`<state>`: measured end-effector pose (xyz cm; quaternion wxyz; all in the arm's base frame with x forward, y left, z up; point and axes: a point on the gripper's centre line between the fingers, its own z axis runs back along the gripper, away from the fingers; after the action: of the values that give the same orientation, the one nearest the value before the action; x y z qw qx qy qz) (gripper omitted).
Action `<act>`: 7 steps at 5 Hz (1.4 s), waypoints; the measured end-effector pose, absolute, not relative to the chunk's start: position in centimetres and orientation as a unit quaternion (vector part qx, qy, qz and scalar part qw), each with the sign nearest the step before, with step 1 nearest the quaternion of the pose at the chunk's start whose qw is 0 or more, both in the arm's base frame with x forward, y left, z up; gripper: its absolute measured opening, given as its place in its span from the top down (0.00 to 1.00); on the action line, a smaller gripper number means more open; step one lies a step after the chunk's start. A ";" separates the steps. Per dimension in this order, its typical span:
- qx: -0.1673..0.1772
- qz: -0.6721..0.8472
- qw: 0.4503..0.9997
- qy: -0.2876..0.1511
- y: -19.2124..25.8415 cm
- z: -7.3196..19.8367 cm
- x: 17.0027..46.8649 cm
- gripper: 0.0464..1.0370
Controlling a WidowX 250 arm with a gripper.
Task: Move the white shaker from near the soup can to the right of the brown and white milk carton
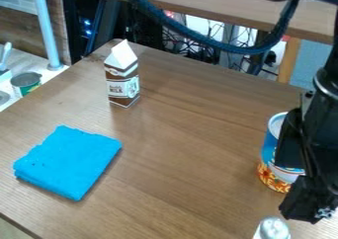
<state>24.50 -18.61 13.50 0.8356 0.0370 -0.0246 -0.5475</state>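
At the right edge, the black gripper (307,156) hangs low over the table. It overlaps a blue and white can (269,156) with an orange patterned base, hiding much of its right side; whether they touch is unclear. Just below, a silver-topped object (273,229) is cut off by the bottom edge. A brown and white milk carton (123,80) stands upright at the upper left. The folded bright blue cloth (69,161) lies flat at the left, well apart from the gripper.
The wooden table (178,149) spans most of the view. A thick blue cable (218,46) loops across the top. Behind are another wooden surface (211,8) and tangled wires. At the far left, a green can (26,84) stands on a lighter counter beside a pale pole (46,28).
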 end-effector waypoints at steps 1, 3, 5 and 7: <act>0.027 -0.558 0.828 -0.033 -18.9 12.8 24.5 0.04; 0.004 -0.565 0.825 -0.026 -19.4 10.8 23.9 0.04; -0.005 -0.568 0.823 -0.025 -18.9 8.7 23.0 0.04; -0.009 -0.572 0.820 -0.005 -17.9 6.9 23.0 0.04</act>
<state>22.95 -17.94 6.95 0.8202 -0.0094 -0.0050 -0.5719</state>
